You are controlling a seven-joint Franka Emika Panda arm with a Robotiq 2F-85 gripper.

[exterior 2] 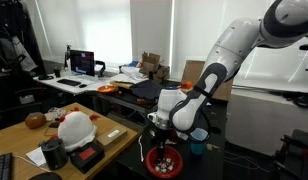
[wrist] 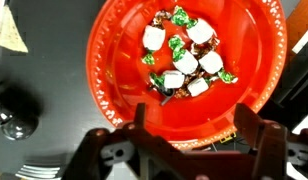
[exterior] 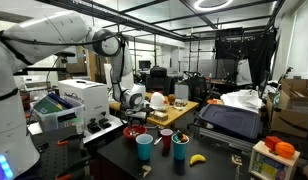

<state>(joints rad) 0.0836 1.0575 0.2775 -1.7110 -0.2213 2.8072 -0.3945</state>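
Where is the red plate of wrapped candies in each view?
Exterior view: red plate low, left of centre.
Exterior view: bottom edge, centre.
Wrist view: fills the middle, candies upper right.
Shared landmark: the gripper, open just above it in all three.

Arm (exterior 2: 237,48) of rounded, glossy white shells, cut by black bands at the joints. Far above the jaws, a round dark-centred joint cap. Just behind the jaws, a bulbous white wrist link, then a black angular housing (wrist: 184,158). On either side of the jaws, matte black linked bars with small bolt heads.
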